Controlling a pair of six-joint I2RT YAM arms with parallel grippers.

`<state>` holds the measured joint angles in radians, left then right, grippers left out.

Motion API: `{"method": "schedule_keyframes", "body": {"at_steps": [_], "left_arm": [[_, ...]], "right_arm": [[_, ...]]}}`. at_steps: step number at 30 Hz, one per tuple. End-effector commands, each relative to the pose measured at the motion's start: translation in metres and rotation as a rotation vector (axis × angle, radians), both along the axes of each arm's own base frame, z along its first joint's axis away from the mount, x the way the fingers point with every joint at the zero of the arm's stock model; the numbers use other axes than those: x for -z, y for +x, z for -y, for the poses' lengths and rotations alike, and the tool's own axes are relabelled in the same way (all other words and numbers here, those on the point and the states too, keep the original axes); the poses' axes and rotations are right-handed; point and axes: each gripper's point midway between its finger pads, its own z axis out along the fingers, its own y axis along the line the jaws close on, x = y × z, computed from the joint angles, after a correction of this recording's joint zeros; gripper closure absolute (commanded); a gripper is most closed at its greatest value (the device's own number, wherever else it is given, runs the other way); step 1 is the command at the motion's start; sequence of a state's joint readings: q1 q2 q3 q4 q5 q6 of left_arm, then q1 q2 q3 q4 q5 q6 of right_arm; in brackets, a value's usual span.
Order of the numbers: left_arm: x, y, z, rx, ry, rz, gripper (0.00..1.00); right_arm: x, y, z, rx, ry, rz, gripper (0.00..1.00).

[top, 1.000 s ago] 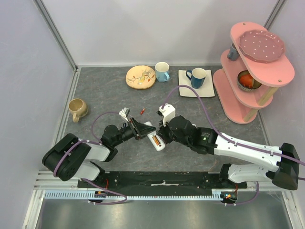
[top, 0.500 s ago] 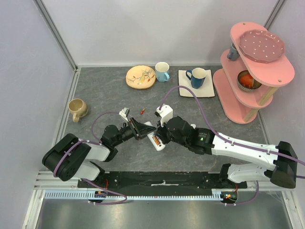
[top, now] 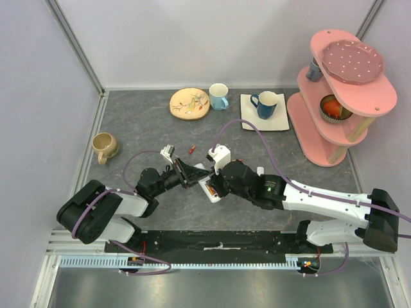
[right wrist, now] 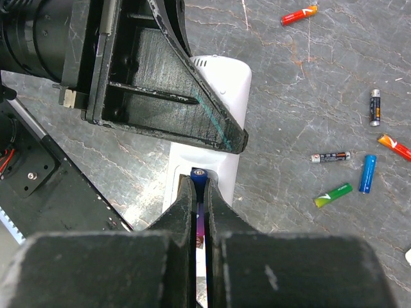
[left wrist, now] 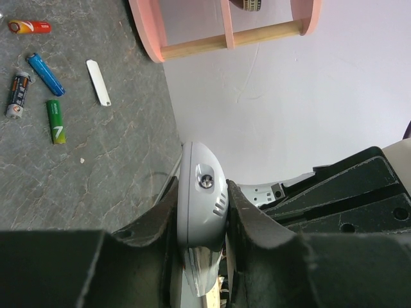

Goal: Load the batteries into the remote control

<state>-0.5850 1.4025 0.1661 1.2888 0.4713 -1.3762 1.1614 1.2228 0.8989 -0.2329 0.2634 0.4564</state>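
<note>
The slim white plastic remote control [top: 208, 187] lay just below the middle of the top view, between the 2 arms, its open battery bay facing up. The left gripper [left wrist: 204, 215] had its jaws clamped on the remote's rounded end. The right gripper [right wrist: 200, 185] held its jaws pinched on a small blue cylindrical battery [right wrist: 200, 174], whose tip sat at the bay. 6 loose batteries [right wrist: 367, 173] lay on the grey marbled surface [right wrist: 302, 77] at the right of the right wrist view, apart from the remote, with a red-orange battery [right wrist: 298, 14] uppermost
</note>
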Motion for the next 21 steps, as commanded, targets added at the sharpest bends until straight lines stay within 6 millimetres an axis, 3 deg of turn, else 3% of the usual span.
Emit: {"method": "schedule_keyframes", "body": {"at_steps": [1,21], "left_arm": [[-0.075,-0.007,-0.004,0.0,-0.196,0.247,0.98],[-0.079,-0.006,-0.005,-0.01,-0.203,0.26,0.98]], "right_arm": [[-0.004,0.002,-0.003,0.009,0.022,0.019,1.0],[0.002,-0.006,0.01,0.032,0.016,-0.003,1.0]]}}
